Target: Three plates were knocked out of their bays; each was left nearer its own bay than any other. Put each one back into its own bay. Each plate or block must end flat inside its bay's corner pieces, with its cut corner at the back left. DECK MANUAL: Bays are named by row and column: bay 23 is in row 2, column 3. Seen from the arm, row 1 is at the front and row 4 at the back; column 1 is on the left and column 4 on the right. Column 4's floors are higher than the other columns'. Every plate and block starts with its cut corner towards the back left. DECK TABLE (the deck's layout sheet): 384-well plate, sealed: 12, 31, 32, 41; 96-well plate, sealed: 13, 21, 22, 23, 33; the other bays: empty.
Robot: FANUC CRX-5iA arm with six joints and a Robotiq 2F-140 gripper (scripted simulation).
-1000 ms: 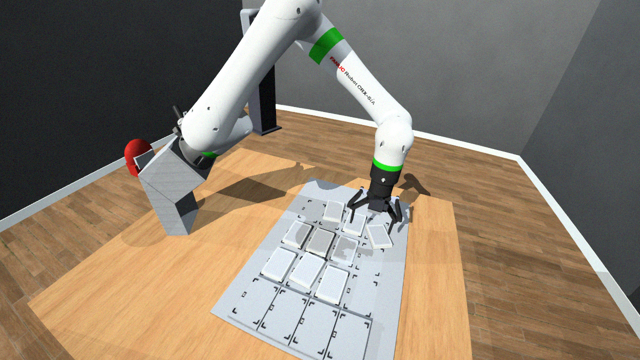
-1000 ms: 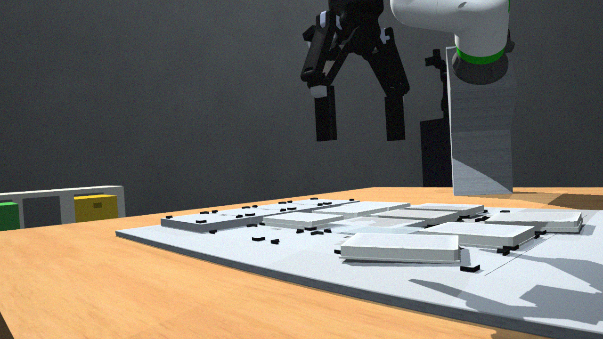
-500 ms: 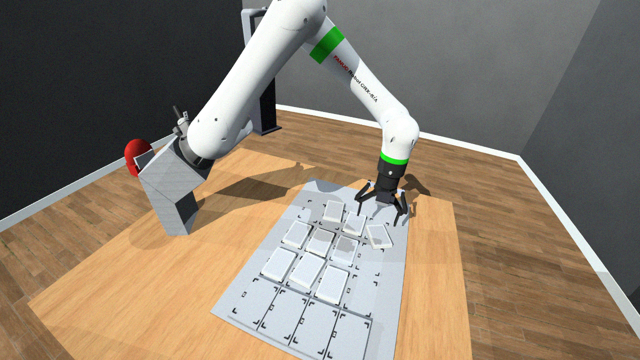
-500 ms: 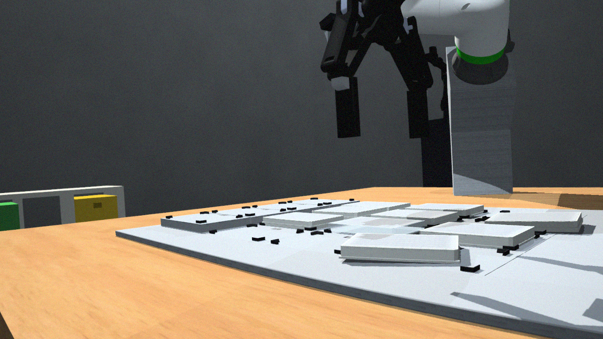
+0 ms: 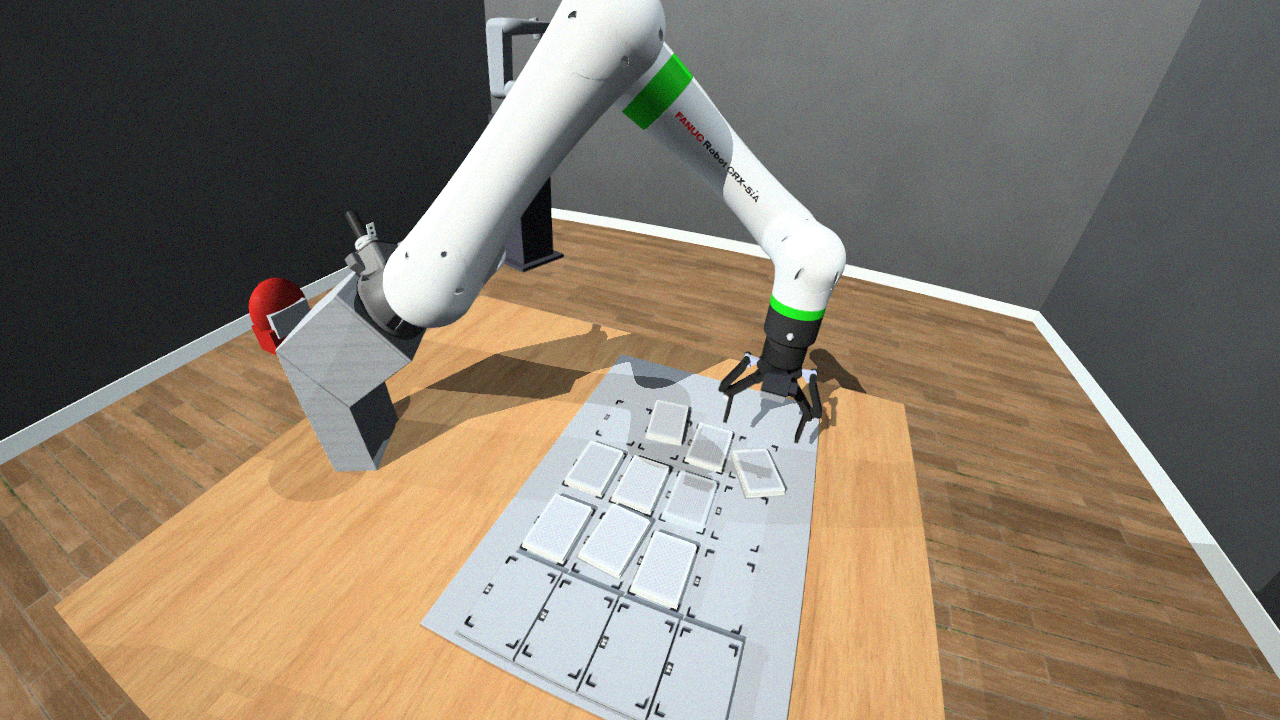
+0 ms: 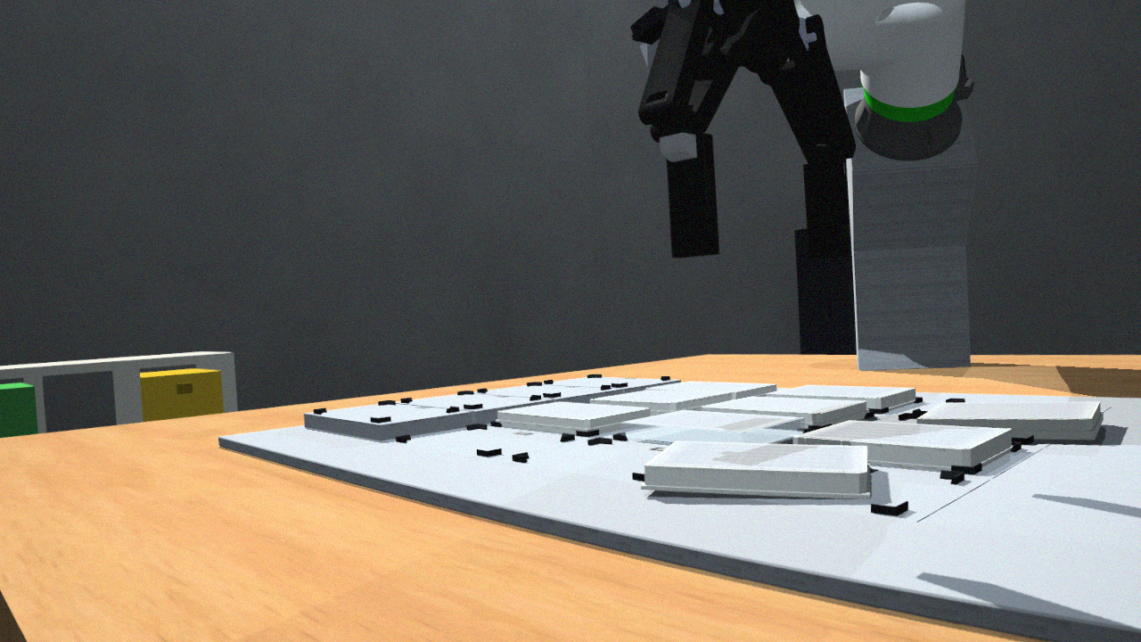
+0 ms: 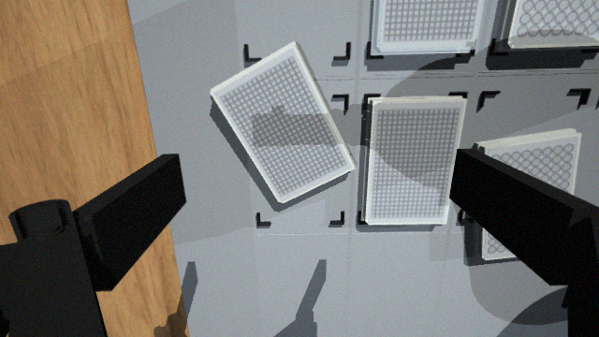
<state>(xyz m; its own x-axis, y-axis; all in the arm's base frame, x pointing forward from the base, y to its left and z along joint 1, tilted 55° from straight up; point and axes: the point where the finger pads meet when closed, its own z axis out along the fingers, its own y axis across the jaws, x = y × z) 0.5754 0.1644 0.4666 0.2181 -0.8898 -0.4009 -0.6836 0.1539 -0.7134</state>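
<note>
Plates, nine white rectangular sealed ones (image 5: 614, 539) (image 6: 753, 471) (image 7: 283, 123), lie on the pale grey flat deck (image 5: 483, 598) (image 6: 558, 519) (image 7: 299, 281). At the deck's front, row 1 holds two, their long axes along the rows, in bays 12 and 13. Behind, row 2 holds three; the fine-ringed white plate (image 5: 667, 421) (image 7: 531, 161) at bay 21 sits slightly turned, off its back corner pieces. Row 3 holds three, pointing along the rows. At the deck's back left, one skewed gridded plate (image 5: 758, 472) (image 6: 753, 471) (image 7: 283, 123) lies across bay 41, its long axis diagonal, one end reaching towards bay 42. Four raised grey bays (image 5: 572, 626) (image 6: 358, 427) line the deck's right. Above its back-left part, the black two-finger gripper (image 5: 763, 429) (image 6: 758, 249) (image 7: 316, 176) hangs released, fingers spread wide.

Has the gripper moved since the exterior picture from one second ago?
Yes. In the exterior view the gripper has shifted right, closer to the grey pedestal.
</note>
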